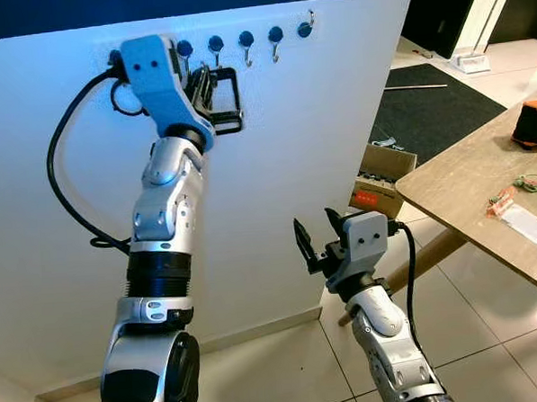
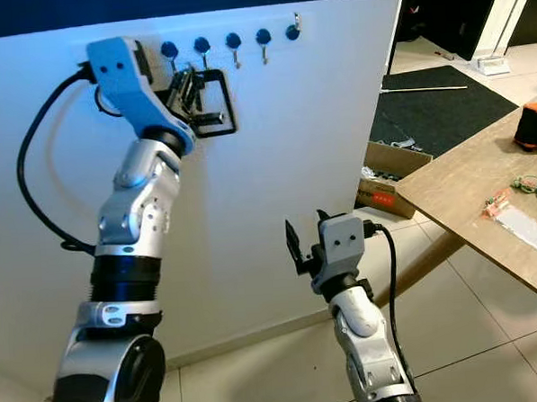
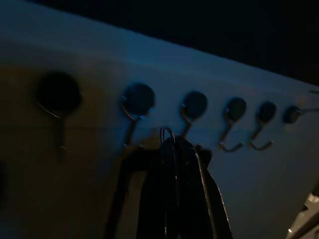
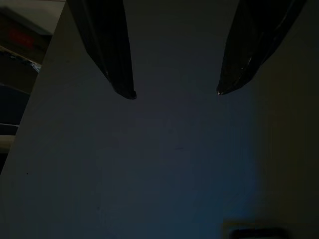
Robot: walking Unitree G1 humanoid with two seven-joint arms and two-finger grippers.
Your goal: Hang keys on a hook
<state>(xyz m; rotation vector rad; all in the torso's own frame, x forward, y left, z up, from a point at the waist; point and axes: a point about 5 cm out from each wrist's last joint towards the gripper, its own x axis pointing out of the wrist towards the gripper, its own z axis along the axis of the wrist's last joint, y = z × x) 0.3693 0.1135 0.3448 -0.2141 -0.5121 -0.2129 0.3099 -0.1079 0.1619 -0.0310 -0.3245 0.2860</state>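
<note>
The robot's left arm reaches high against a white wall (image 1: 320,144), its left claw (image 1: 210,89) raised to a row of dark-capped hooks (image 1: 246,42) mounted near the wall's top edge. The claw's black fingers are clamped on a bunch of keys (image 2: 183,87), held just below the hooks, between the second and third from the left in the left wrist view; a ring (image 3: 167,135) at the top of the bunch sits close under those hooks, though whether it has caught on one cannot be told in the dim light. A black cable (image 1: 60,185) loops from the blue wrist housing down along the silver arm. Lower and to the right, the right claw (image 1: 317,237) hangs idle near the wall's base, its two fingers (image 4: 112,55) spread apart and holding nothing. Beyond the wall's corner, a cardboard box (image 1: 382,175) rests on the tiled floor (image 1: 473,316) beside a dark rug (image 1: 435,111). At far right, a wooden tabletop (image 1: 467,200) carries an orange item (image 1: 535,124) and a small packet (image 1: 529,221).
</note>
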